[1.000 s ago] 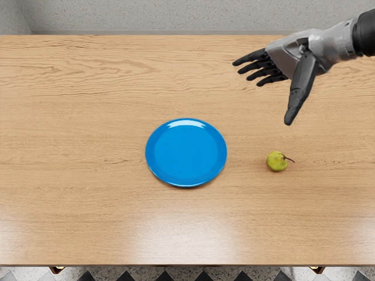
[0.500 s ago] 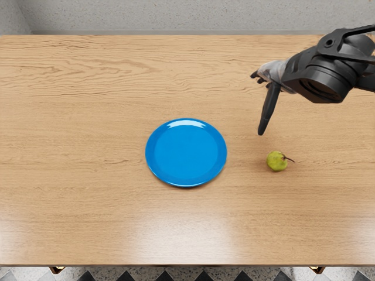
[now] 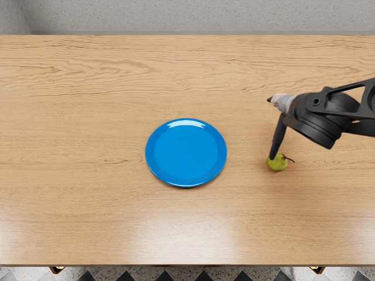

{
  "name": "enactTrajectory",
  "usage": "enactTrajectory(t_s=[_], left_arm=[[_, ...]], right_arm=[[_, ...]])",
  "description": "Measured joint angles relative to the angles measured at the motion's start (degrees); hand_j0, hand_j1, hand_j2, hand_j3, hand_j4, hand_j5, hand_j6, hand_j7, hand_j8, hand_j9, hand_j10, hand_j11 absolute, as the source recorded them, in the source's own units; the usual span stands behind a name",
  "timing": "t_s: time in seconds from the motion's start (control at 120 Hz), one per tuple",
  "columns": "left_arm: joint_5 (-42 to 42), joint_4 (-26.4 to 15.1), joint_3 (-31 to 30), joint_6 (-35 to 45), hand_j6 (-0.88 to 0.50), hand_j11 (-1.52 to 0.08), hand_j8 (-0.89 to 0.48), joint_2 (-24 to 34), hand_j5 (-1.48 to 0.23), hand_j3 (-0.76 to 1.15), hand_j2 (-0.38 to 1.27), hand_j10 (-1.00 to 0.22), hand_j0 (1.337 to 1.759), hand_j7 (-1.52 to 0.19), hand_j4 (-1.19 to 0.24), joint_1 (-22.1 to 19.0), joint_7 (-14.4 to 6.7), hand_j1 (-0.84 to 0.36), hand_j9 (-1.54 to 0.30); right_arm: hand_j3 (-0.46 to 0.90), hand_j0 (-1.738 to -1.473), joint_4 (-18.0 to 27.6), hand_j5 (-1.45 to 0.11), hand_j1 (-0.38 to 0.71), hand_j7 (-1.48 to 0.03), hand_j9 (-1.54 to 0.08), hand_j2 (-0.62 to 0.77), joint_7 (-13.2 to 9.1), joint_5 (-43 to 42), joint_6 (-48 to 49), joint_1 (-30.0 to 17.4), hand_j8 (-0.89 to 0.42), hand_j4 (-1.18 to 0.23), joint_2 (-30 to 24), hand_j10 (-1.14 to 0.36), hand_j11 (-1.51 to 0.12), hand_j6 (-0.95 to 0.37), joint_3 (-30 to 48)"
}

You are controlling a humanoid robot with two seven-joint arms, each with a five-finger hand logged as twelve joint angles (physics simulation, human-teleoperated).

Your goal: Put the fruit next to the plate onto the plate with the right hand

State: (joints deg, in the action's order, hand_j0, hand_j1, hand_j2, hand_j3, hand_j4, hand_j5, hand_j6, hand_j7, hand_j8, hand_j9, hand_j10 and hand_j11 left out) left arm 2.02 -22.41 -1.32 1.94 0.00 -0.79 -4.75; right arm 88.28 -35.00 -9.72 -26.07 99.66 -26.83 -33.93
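Table of pale grained wood (image 3: 88, 76) before a grey wall (image 3: 176, 14)
Round blue plate (image 3: 186, 152) at centre; right hand (image 3: 280, 120) at the small yellow-green pear (image 3: 278, 164) beside it, grip cannot be told

Most of the right hand (image 3: 279, 120) is hidden behind the bulky end of the right arm (image 3: 337, 114), so its grasp cannot be read. That arm is cut off by the right edge. The hand's dark tip covers the top left of the pear (image 3: 278, 164).
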Motion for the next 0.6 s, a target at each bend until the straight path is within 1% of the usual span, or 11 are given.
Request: enactTrajectory(t_s=[0.217,0.45,0.6], left_arm=[[0.0,0.0,0.0,0.0,0.0,-0.01,0.0,0.0,-0.01,0.0,0.0,0.0,1.658,-0.01,0.0,0.0,0.0,0.34,-0.01],[0.0,0.0,0.0,0.0,0.0,-0.01,0.0,0.0,-0.01,0.0,0.0,0.0,1.658,-0.01,0.0,0.0,0.0,0.34,-0.01],[0.0,0.0,0.0,0.0,0.0,-0.01,0.0,0.0,-0.01,0.0,0.0,0.0,1.658,-0.01,0.0,0.0,0.0,0.34,-0.01]], right_arm=[[0.0,-1.658,1.27,0.0,-0.35,0.0,0.0,0.0,0.0,-0.1,-1.61,-0.66,0.0,0.0,0.44,0.0,0.0,0.0,-0.84],[0.0,-1.658,1.52,0.0,-0.35,0.0,0.0,0.0,0.0,-0.45,-6.4,-3.98,0.0,0.0,2.43,0.0,0.0,0.0,-0.95],[0.0,-1.658,1.49,0.0,-0.35,0.0,0.0,0.0,0.0,-0.66,-7.5,-4.83,0.0,0.0,2.67,0.0,0.0,0.0,-1.7]])
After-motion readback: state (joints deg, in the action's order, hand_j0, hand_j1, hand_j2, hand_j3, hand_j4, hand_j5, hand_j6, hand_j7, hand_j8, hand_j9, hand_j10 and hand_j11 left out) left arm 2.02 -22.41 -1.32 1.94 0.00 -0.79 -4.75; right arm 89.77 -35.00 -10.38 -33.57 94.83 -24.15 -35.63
